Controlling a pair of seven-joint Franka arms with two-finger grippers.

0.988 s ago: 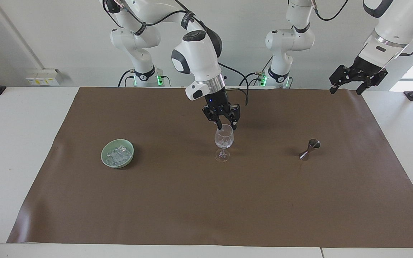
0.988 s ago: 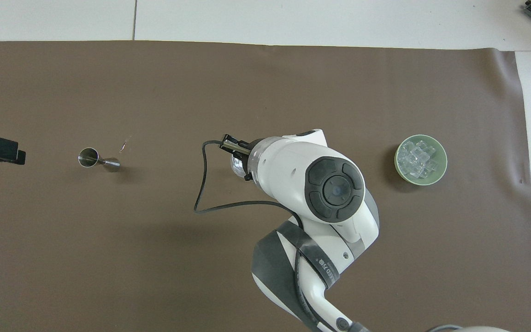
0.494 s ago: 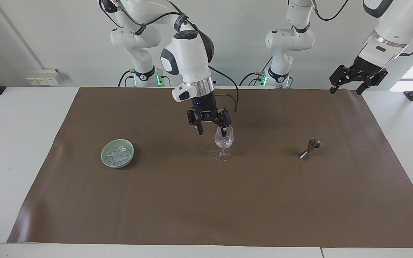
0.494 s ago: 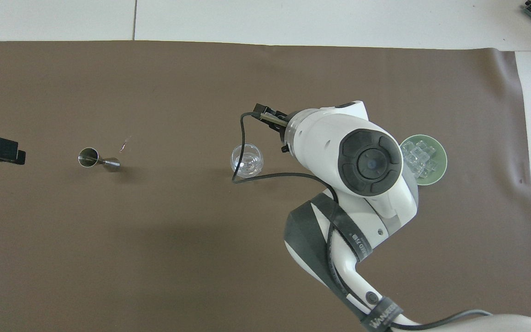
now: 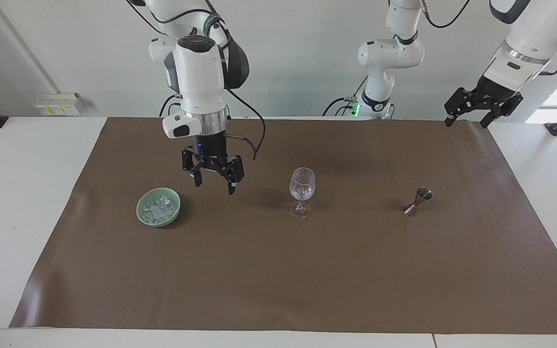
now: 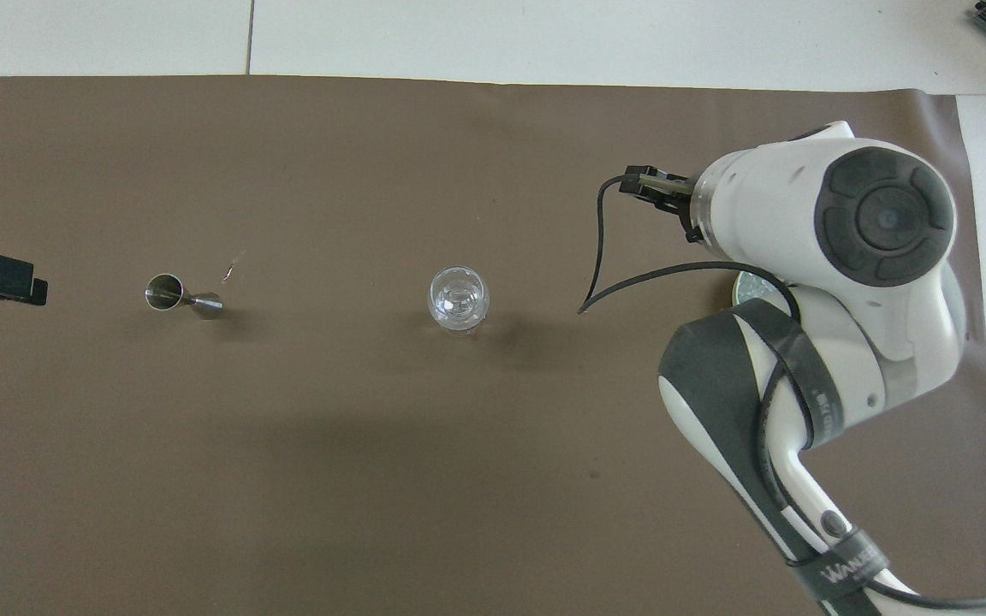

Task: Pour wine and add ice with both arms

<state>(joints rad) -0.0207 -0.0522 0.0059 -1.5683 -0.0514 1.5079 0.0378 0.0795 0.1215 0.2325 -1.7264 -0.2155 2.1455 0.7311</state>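
A clear stemmed wine glass point(image 5: 302, 186) stands mid-mat with a few ice cubes point(image 5: 301, 193) in it; it also shows in the overhead view point(image 6: 458, 298). A pale green bowl point(image 5: 139, 210) holds several ice cubes point(image 5: 160, 208). My right gripper point(image 5: 213, 187) is open and empty, in the air over the mat between bowl and glass, closer to the bowl. In the overhead view the right arm hides most of the bowl point(image 6: 750, 287). My left gripper point(image 5: 468, 120) waits open and raised over the mat's edge at the left arm's end.
A steel jigger point(image 5: 417, 201) stands on the brown mat point(image 5: 278, 280) between the glass and the left arm's end; it also shows in the overhead view point(image 6: 183, 296). A black cable loops from the right wrist point(image 5: 254, 140).
My right gripper has left the rim of the glass and swung toward the bowl, staying open and empty. The glass, bowl, jigger and left arm have not moved.
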